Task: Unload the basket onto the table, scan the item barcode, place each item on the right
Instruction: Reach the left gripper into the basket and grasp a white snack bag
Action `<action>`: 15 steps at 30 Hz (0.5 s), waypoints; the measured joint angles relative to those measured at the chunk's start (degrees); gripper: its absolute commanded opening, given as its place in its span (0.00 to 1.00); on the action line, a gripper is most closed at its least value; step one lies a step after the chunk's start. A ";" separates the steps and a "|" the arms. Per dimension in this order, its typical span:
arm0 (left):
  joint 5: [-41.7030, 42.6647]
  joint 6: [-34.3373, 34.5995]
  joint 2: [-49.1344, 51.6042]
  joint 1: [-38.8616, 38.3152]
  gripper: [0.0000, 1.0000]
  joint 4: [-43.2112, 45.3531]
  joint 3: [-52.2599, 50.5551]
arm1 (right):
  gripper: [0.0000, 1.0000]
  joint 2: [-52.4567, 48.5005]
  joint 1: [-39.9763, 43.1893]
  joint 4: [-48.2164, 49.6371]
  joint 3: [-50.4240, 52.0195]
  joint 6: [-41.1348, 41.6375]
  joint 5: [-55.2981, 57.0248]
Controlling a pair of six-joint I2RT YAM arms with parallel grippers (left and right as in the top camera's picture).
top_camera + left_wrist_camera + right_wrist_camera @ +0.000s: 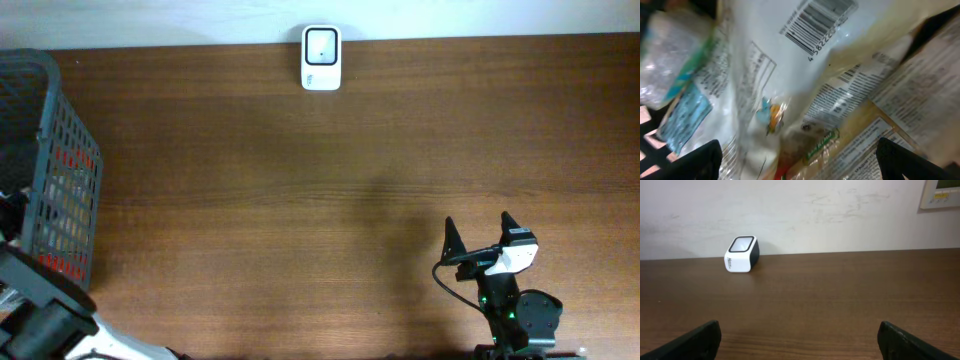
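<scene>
L end effector (799, 159) spread over pkt (795, 65) | R end effector (799, 339) spread, empty

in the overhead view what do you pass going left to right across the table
grey mesh basket → white barcode scanner → right arm's open fingers

Brown wooden table (300, 180); white scuffed wall (815, 210) behind; beige panel (940, 192) on wall.
</scene>
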State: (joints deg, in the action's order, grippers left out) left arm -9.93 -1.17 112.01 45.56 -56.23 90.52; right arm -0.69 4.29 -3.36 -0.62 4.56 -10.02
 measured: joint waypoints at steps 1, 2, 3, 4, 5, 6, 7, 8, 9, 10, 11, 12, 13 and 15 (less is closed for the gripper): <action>-0.22 -0.44 0.85 0.02 0.95 0.02 0.00 | 0.99 0.00 0.00 0.00 0.00 -0.02 0.02; -0.44 -0.79 1.05 0.07 0.94 0.13 0.00 | 0.99 0.00 0.00 0.00 0.00 0.00 0.00; -1.14 -1.03 1.05 0.31 0.93 0.17 0.00 | 0.99 0.00 0.00 0.00 0.00 0.00 0.02; -1.44 -1.07 1.05 1.03 0.93 0.17 0.00 | 0.98 0.00 0.00 0.00 0.00 -0.02 0.00; -1.49 -1.11 1.05 1.55 0.93 0.17 0.00 | 0.99 0.00 0.00 0.00 0.00 0.00 0.02; -1.55 -1.22 1.05 2.19 0.93 0.17 0.00 | 0.99 0.00 0.00 0.00 0.00 -0.02 0.02; -1.86 -1.25 1.05 2.89 0.93 0.17 0.00 | 0.99 0.00 0.00 0.00 0.00 -0.02 0.00; -2.47 -1.25 1.05 3.54 0.90 0.37 0.00 | 0.99 0.00 0.00 0.00 0.00 -0.02 0.00; -2.80 -1.25 1.05 3.76 0.88 0.48 0.00 | 0.99 0.00 0.00 0.00 0.00 -0.02 0.02; -2.89 -1.38 1.05 3.76 0.87 0.96 0.00 | 0.99 0.00 0.00 0.00 0.00 0.02 0.00; -3.02 -1.44 1.05 3.74 0.87 1.44 0.00 | 0.99 0.00 0.00 0.00 0.00 -0.02 0.00; -3.02 -1.44 1.05 3.74 0.84 1.75 0.00 | 0.99 0.00 0.00 0.00 0.00 0.02 0.02; -3.02 -1.44 1.05 3.74 0.78 2.56 -0.11 | 0.99 0.00 0.00 0.00 0.00 -0.07 0.02; -3.17 -1.62 1.05 3.74 0.72 4.48 -1.64 | 0.99 0.00 0.00 0.00 0.00 -0.02 0.00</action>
State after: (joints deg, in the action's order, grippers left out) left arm -13.10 -2.79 113.06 49.30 -51.75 88.88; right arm -0.69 4.29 -3.36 -0.62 4.54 -10.02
